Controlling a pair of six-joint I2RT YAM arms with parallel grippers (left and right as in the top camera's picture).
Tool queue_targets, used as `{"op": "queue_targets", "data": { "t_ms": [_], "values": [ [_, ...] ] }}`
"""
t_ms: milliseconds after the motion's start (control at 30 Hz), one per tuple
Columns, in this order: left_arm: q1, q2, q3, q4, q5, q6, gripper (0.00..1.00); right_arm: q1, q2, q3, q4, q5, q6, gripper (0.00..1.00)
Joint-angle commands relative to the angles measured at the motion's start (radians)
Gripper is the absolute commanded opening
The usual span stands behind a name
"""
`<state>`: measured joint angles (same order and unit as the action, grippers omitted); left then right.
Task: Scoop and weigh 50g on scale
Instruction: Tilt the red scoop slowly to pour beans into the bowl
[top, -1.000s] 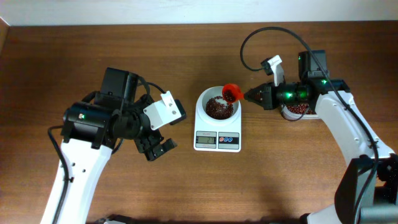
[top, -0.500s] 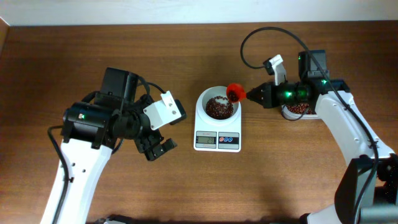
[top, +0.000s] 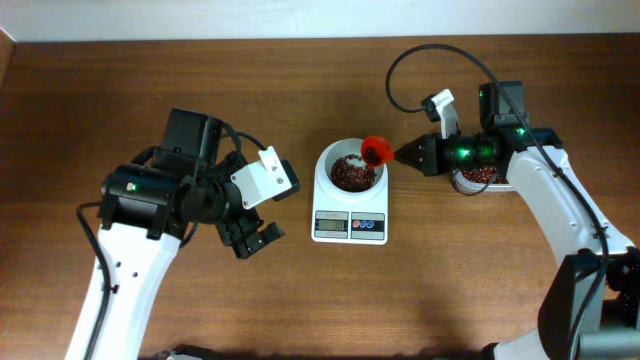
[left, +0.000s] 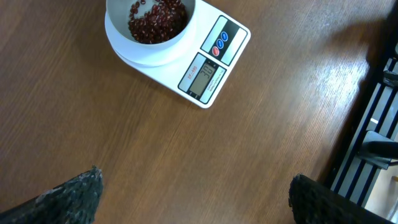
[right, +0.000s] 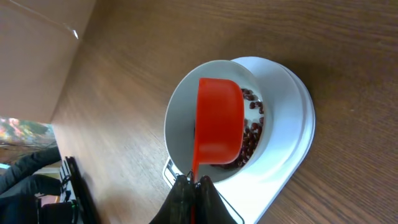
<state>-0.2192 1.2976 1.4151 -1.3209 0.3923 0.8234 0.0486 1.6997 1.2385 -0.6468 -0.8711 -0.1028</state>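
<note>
The white scale (top: 349, 226) stands mid-table, and its round bowl (top: 328, 160) holds dark red beans (top: 350, 175). An orange-red scoop (top: 374, 151) hangs over the bowl's right rim. My right gripper (top: 405, 153) is shut on its handle. In the right wrist view the scoop (right: 219, 121) covers part of the beans (right: 252, 134), and its thin handle is pinched between my fingertips at the right gripper (right: 194, 182). Whether the scoop holds beans is hidden. My left gripper (top: 255, 240) stands open left of the scale, empty, above bare wood; the scale (left: 214, 59) lies ahead of it.
A clear tub (top: 481, 176) of red beans sits under my right arm, right of the scale. A black cable (top: 430, 55) loops above the right arm. The table's far edge meets a pale wall.
The scoop shifted slightly right, then back over the bowl's right rim, and its tilt changed a little. The left arm has not moved.
</note>
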Motion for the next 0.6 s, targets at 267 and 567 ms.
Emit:
{"op": "queue_targets", "data": {
  "t_ms": [267,567],
  "values": [
    [0.004,-0.017,-0.007,-0.001,0.003,0.008,0.99,0.011,0.002,-0.005,-0.026,0.026,0.014,0.04],
    [0.004,-0.017,-0.007,0.0,0.003,0.008,0.99,0.01,0.002,-0.004,-0.011,-0.268,-0.171,0.04]
  ]
}}
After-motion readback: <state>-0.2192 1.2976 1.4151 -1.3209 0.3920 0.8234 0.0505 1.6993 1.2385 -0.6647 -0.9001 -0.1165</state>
